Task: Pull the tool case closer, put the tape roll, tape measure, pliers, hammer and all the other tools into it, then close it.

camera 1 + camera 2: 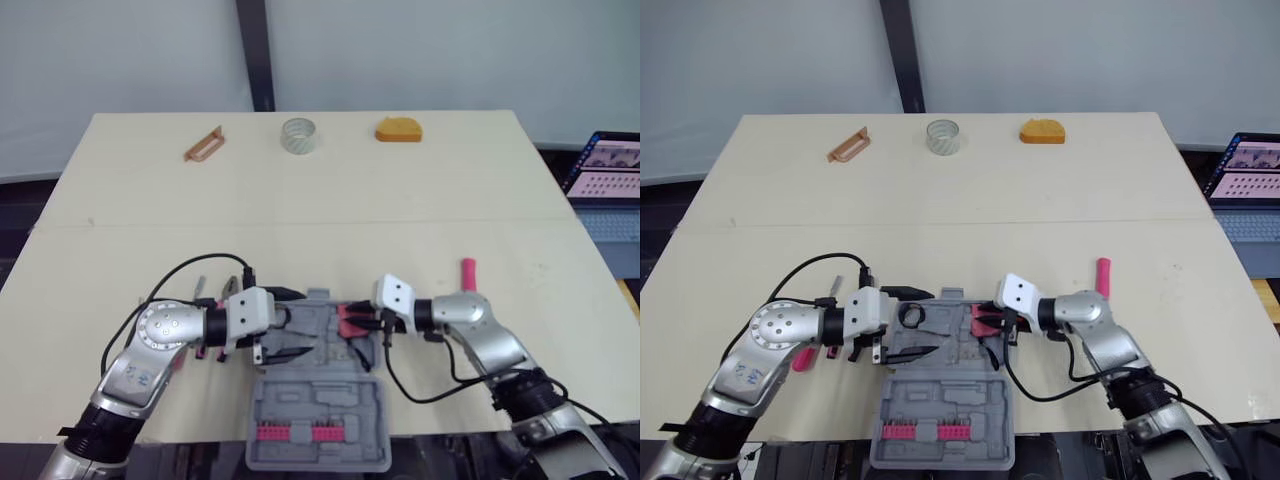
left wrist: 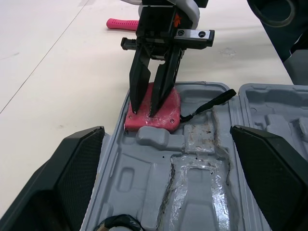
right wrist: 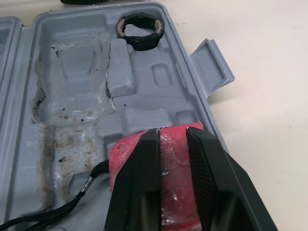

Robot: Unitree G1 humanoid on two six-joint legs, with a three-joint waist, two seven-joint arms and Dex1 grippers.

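Beige worktop, taken from the left. At the far left edge: an orange-brown flat tool, well apart from everything nearer the robot. Closer in, under the left arm: a pink-handled tool, mostly hidden, type not determinable. Next, the left gripper, poised over the left part of the tool case, fingers spread wide, released, with nothing between them. Position of the tool case: at the near edge of the worktop, between the two arms, lying open, base half farther from the robot and lid half nearer, with a row of pink bits clipped into the lid. In the left far corner of the base: a black tape roll, lying flat in the moulded tray. At the far edge of the worktop, roughly in line with the case: a pale tape roll, resting on its flat side, well apart from the case. In the right far corner of the base: a red tape measure, close against the corner wall, with a black strap trailing from it across the tray. Directly at this tape measure: the right gripper, its fingers a narrow gap apart, tips at the red face, not clenched, with nothing clamped between them. Farther right, at the far edge: an orange block-shaped item. Just beyond the right arm, outside the case: a pink handle on the worktop. Off the worktop at the far right: an open laptop.
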